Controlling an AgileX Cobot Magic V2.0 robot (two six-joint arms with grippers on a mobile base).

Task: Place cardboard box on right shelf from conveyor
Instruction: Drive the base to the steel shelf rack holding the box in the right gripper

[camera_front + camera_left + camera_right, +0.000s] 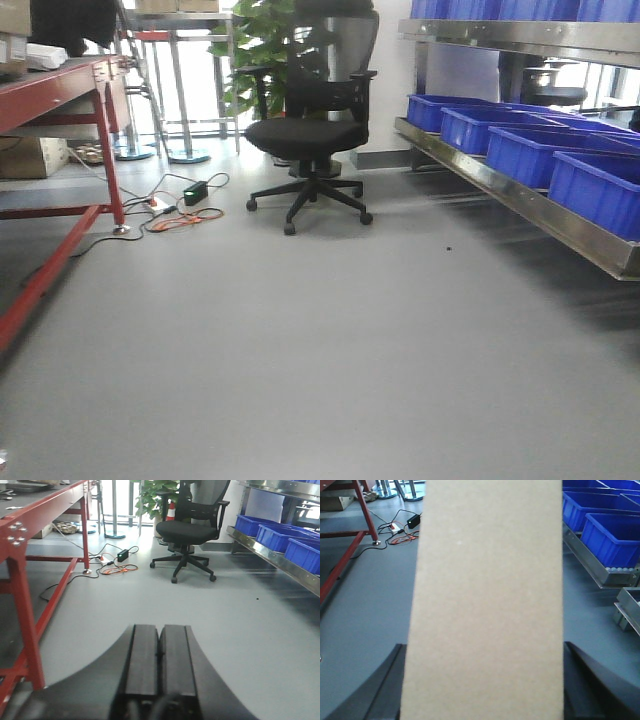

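**Box in the right gripper's hold, shelf waiting at two o'clock**

Nearest the right wrist camera, the cardboard box [487,595] fills the middle of the view. It stands upright, with its plain tan face towards the lens. The right gripper [482,690] has one dark finger against each long edge, at seven and five o'clock. The jaws are spread to the box's width and closed on it. Holding it by the sides probably keeps the bottom free, so it can be set flat on a surface.

In the left wrist view, the left gripper [160,665] has its two black pads pressed together with nothing between them. It points along the bare floor, and it looks parked there so that it stays out of the carrying arm's way.

Farther off, the right shelf [520,195] runs from three o'clock towards one o'clock in the front view. Its steel lip slopes, and blue bins [600,185] stand side by side along it. A free stretch for the box is not visible from here.

A red-framed bench [60,90] stands at nine o'clock. Whether its dark top is the conveyor cannot be told. An office chair [310,130] sits at twelve o'clock, well apart from both.

The box is off the belt and not yet shelved.
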